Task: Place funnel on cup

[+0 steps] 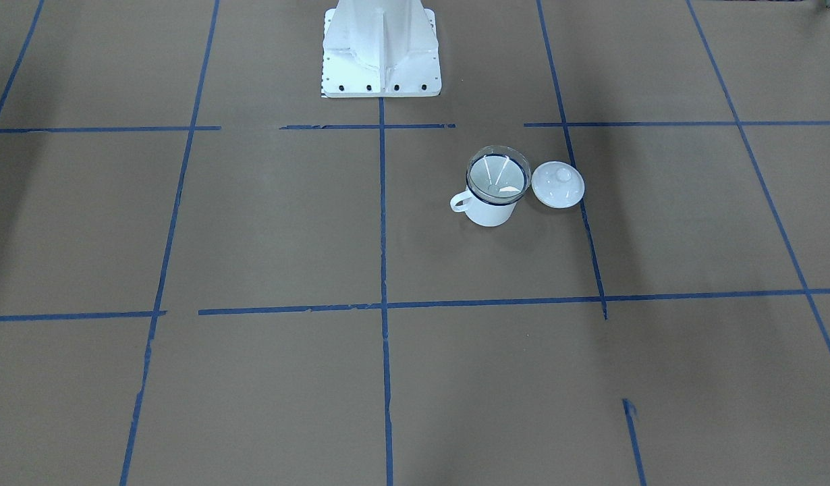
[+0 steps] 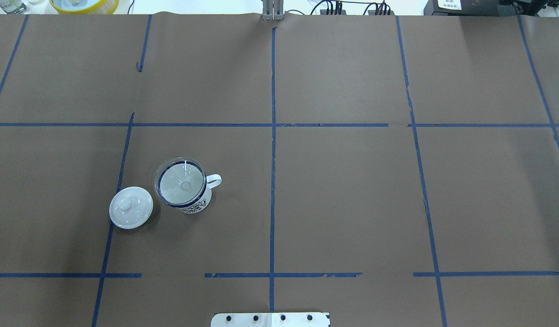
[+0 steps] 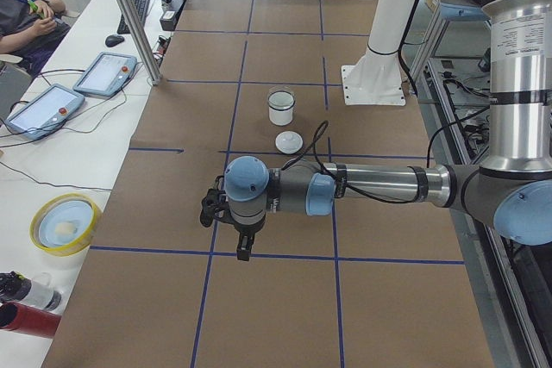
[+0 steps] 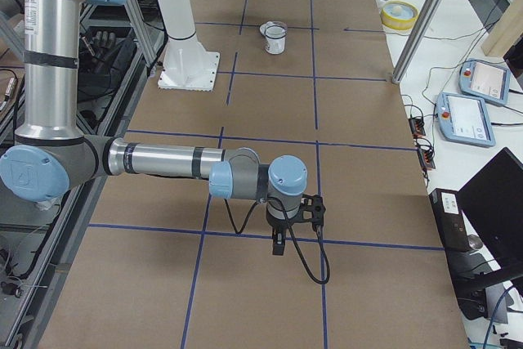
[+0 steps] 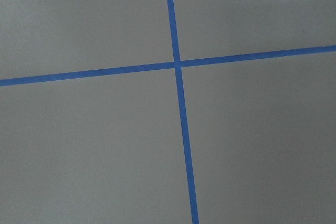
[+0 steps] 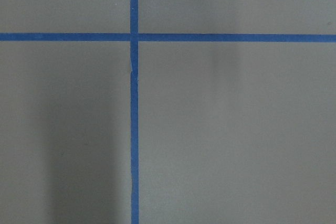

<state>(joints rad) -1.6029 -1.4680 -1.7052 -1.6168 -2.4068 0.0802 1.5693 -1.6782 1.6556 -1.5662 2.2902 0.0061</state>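
Observation:
The clear funnel sits upright in the mouth of the white cup, whose handle points toward the table's middle. In the overhead view the funnel and the cup stand on the robot's left half. My left gripper shows only in the exterior left view, pointing down over a tape line, well away from the cup. My right gripper shows only in the exterior right view, far from the cup. I cannot tell whether either is open or shut. Both wrist views show only brown paper and blue tape.
A round white knobbed lid lies on the table right beside the cup, also in the overhead view. The white robot base stands at the table's edge. A yellow bowl and tablets lie on the side bench.

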